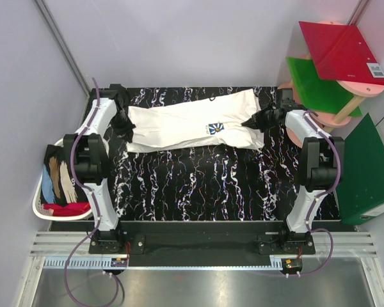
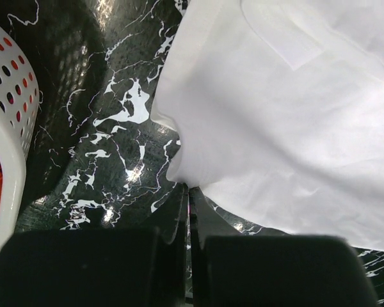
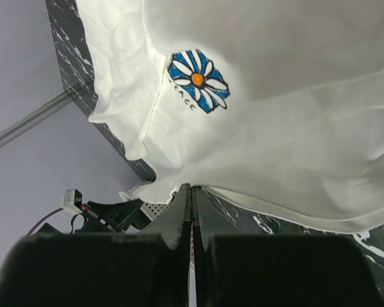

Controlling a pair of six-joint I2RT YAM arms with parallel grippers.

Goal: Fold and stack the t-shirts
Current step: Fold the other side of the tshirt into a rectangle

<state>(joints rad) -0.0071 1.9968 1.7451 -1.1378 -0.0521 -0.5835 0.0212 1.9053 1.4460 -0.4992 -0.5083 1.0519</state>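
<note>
A cream-white t-shirt with a small blue daisy print is stretched across the far part of the black marbled table. My left gripper is shut on the shirt's left edge. My right gripper is shut on its right edge, with the daisy print just beyond. Other t-shirts, black with tan streaks, blue and red, lie piled in the white basket at the left.
The white perforated basket stands on the table at its left edge. A red board and a green board rest on a wooden stand at the back right. A dark green folder lies to the right.
</note>
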